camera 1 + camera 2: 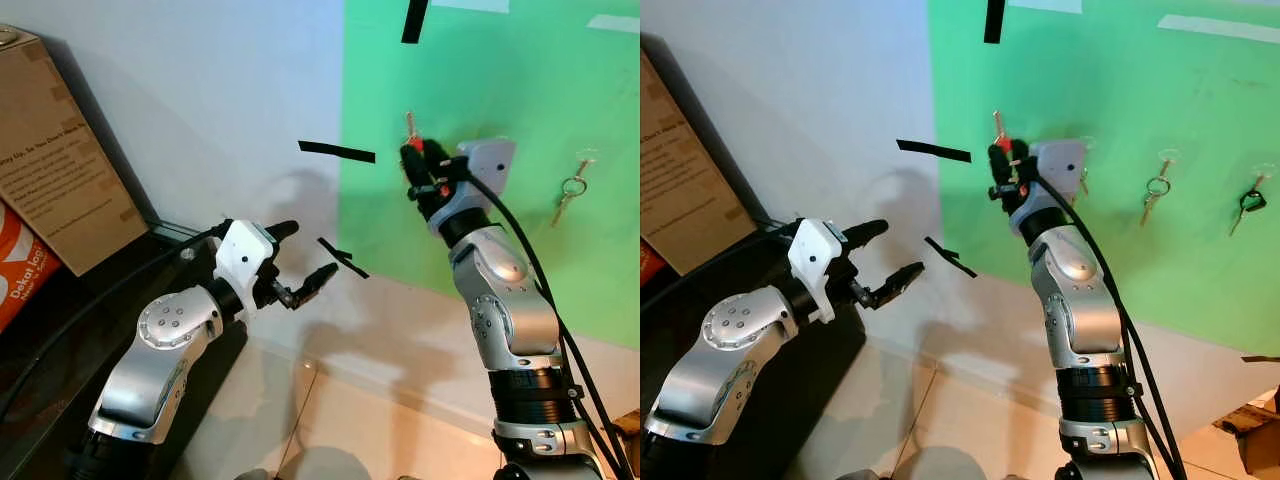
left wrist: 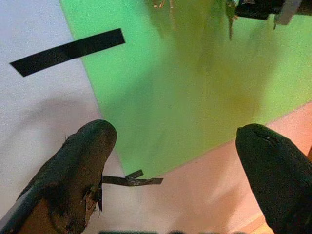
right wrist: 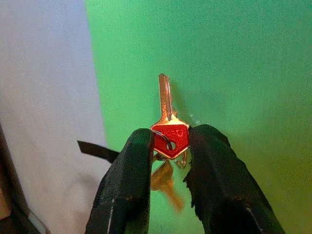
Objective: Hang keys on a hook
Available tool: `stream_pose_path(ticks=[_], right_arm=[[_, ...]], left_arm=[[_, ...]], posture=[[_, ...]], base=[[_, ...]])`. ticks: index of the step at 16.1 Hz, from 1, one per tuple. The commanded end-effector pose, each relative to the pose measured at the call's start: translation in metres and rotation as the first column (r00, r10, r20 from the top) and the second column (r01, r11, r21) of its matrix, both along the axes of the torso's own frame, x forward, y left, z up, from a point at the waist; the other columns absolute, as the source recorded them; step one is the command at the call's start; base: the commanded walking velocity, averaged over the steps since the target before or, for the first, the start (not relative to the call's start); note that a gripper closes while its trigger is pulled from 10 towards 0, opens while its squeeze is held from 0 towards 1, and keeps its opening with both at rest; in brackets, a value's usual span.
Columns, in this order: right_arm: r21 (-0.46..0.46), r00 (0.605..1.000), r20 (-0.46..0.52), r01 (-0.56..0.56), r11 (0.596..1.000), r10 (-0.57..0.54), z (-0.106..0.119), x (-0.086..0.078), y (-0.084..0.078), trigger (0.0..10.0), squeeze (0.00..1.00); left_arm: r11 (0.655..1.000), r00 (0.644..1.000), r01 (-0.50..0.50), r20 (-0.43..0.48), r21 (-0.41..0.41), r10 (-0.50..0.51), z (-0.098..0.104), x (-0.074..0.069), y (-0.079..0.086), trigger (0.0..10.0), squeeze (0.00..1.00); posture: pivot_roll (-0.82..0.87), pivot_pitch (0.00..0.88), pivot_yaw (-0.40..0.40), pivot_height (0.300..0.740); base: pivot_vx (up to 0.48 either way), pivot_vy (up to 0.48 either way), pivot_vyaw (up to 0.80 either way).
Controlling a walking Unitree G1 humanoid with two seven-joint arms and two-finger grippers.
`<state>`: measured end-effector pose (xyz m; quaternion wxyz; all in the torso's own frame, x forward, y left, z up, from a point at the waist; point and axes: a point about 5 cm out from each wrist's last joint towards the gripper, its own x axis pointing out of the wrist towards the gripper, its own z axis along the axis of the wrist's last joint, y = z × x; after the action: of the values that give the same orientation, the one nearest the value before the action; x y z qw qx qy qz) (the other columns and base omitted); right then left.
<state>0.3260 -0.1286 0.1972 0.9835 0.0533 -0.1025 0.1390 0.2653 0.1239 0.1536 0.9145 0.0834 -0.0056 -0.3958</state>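
left eye view — green wall panel (image 1: 500, 70), white wall (image 1: 200, 90)

The light is bright and even. Soft shadows of both arms fall on the white wall (image 1: 200, 100) and the green sheet (image 1: 560, 90). Both eye views are sharp. In the left wrist view the black fingers (image 2: 83, 170) look slightly blurred, and a dim shadow lies across the green.
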Motion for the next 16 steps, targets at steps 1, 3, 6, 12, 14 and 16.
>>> stream_pose_path(ticks=[1,3,6,12,14,16], right_arm=[[0.009,1.000,0.011,0.012,1.000,-0.012,0.003,0.004,0.000,10.0,0.00],[0.031,1.000,0.005,0.018,0.999,-0.018,0.002,0.006,-0.001,10.0,0.00],[0.039,1.000,-0.002,0.022,0.999,-0.022,0.000,0.010,-0.001,10.0,0.00],[0.026,1.000,-0.027,0.006,1.000,-0.006,-0.008,0.019,0.008,10.0,0.00],[0.041,0.999,-0.017,0.051,0.998,-0.050,-0.006,0.024,0.003,10.0,0.00],[0.045,0.995,-0.003,0.104,0.994,-0.104,-0.004,0.027,-0.007,10.0,0.00]], left_arm=[[1.000,1.000,0.019,-0.004,0.013,-0.019,0.001,-0.002,0.000,10.0,0.07],[1.000,1.000,0.021,-0.005,0.013,-0.021,0.001,-0.002,0.000,10.0,0.07],[1.000,1.000,0.025,-0.007,0.016,-0.025,0.002,-0.001,0.000,10.0,0.07],[1.000,1.000,0.020,-0.008,0.016,-0.020,0.002,0.000,0.001,10.0,0.07],[1.000,1.000,0.017,-0.009,0.016,-0.017,0.002,0.000,0.001,10.0,0.07],[1.000,1.000,0.016,-0.010,0.017,-0.015,0.002,-0.001,0.001,10.0,0.07]], posture=[[-0.02,0.000,0.077,0.740],[-0.02,0.000,0.079,0.740],[-0.02,0.000,0.080,0.740],[-0.01,0.000,0.072,0.740],[0.00,0.000,0.071,0.740],[0.00,0.000,0.071,0.740]], base=[[0.000,0.000,0.00],[0.000,0.000,0.00],[0.000,0.000,0.00],[0.000,0.000,0.00],[0.000,0.000,0.00],[0.000,0.000,0.00]])
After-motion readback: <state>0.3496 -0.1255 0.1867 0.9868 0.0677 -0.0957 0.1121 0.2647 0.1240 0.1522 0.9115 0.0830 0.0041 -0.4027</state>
